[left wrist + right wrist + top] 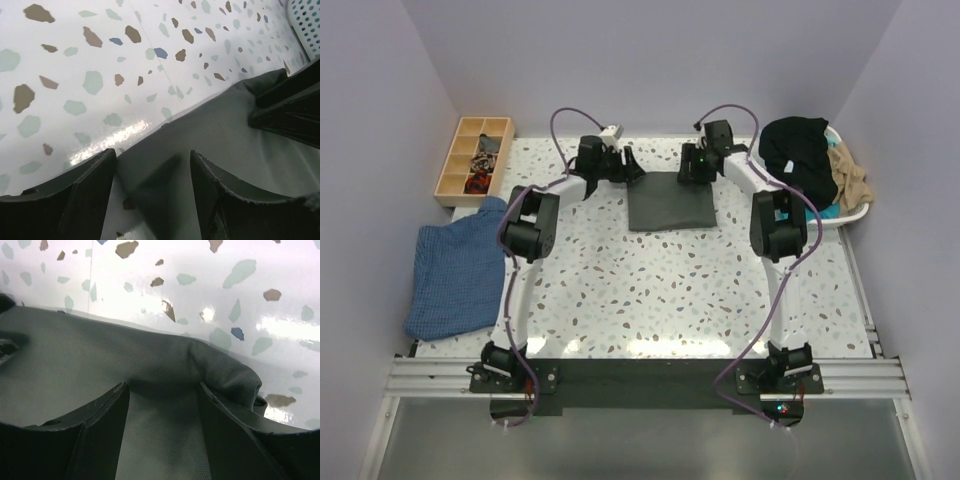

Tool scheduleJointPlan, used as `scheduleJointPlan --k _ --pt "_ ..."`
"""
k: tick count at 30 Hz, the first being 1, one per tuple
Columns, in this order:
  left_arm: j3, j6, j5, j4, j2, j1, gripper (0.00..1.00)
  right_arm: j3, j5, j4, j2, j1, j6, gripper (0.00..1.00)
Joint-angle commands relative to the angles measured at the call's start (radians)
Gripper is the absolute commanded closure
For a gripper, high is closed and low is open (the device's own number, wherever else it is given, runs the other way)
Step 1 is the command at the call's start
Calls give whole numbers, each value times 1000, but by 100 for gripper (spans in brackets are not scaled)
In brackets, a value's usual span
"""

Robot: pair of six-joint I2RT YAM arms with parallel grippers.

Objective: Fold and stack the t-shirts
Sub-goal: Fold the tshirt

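Observation:
A charcoal-grey t-shirt lies folded into a flat rectangle at the back middle of the table. My left gripper is open at its far left corner. In the left wrist view the fingers stand apart over the shirt's edge. My right gripper is open at the far right corner. In the right wrist view its fingers straddle a raised fold of the grey cloth. A black t-shirt and a tan one lie heaped in a white basket.
A blue textured cloth hangs over the table's left edge. A wooden divided tray with small parts sits at the back left. A bit of teal shows in the basket. Purple walls close in on three sides.

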Motion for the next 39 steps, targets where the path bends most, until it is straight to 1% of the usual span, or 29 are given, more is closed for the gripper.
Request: scheduleJointPlan --k 1,4,6,8,10,13,16,20,27,32,33,36,39 --pt "-58 62 -72 30 -166 24 33 -77 43 59 -168 -19 -71 39" --pt "-125 55 -94 53 -257 24 33 -143 46 104 -252 -19 -80 39" --pt "-197 30 -103 77 -297 24 33 -137 51 64 -260 -20 -77 39" --pt "-274 10 -89 100 -348 24 33 -132 46 23 -270 -22 -72 39" --pt "-352 -37 -52 163 -384 22 33 -175 8 27 -282 -20 -55 39" --pt "-397 -82 -11 206 -395 10 34 -212 -15 21 -293 -20 -22 39" --pt "-409 -83 0 189 -391 -9 34 -280 -13 32 -309 -22 -5 38" --pt "-434 -92 5 195 -386 -25 34 -354 26 41 -328 -20 -3 39" --pt "-455 -94 3 185 -375 -36 35 -411 114 29 -326 -26 -23 39" --pt "-472 -74 -9 159 -388 -36 35 -437 83 58 -430 -26 -32 39" --pt "-475 -69 -32 151 -398 -36 35 -437 65 56 -449 -26 -32 39" --pt "-486 -53 -80 104 -408 -36 33 -454 80 56 -542 -26 -35 39" --pt "-491 -40 -95 57 -395 -36 32 -482 91 32 -631 -26 -46 39"
